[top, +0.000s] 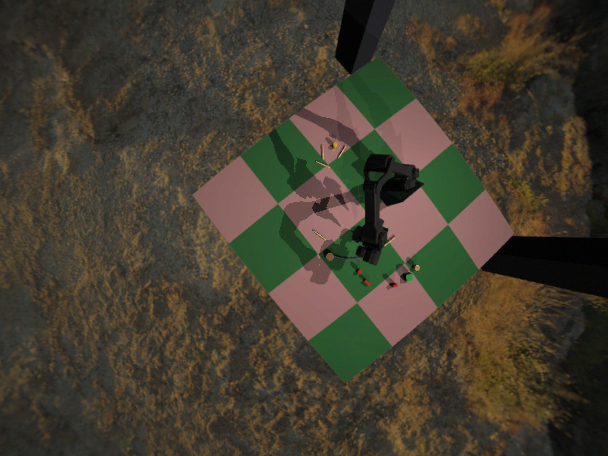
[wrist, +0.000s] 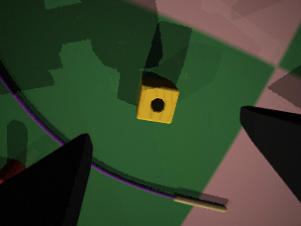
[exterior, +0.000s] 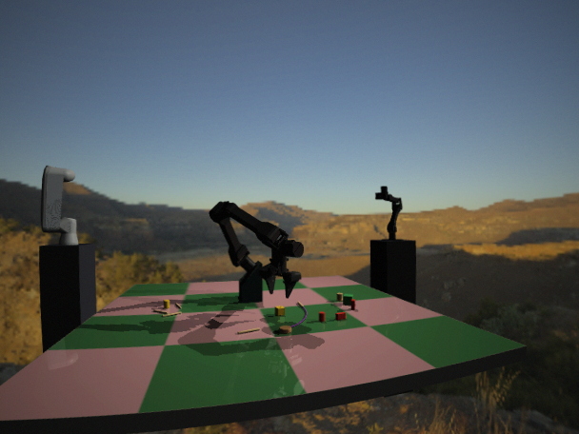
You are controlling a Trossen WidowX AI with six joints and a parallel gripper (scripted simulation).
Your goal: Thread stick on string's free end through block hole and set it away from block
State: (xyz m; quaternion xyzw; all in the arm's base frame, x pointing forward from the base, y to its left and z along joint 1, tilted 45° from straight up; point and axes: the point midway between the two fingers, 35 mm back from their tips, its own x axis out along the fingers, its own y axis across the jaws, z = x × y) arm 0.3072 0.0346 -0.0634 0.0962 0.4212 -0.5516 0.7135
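The yellow wooden block (exterior: 279, 311) (wrist: 145, 110) stands on the table (exterior: 214, 381), its round dark hole facing up in the wrist view. The arm hides it in the top view. The button (top: 330, 257) (exterior: 285, 329) lies flat. From it the purple string (top: 345, 258) (exterior: 306, 316) (wrist: 124, 181) curves past the block to the thin pale stick (top: 390, 240) (exterior: 300, 304) (wrist: 200, 203), which lies on the table outside the block. My gripper (exterior: 280, 294) (wrist: 165, 127) is wide open and empty, above the table over the block area.
A loose stick (top: 319, 234) (exterior: 249, 330) lies near the button. Red pieces (top: 366, 282) (exterior: 340, 316), a green block (top: 408, 277) (exterior: 348, 299) and a tan cylinder (top: 417, 268) (exterior: 339, 297) stand beyond the string. More sticks lie by a yellow cylinder (top: 334, 145) (exterior: 166, 304).
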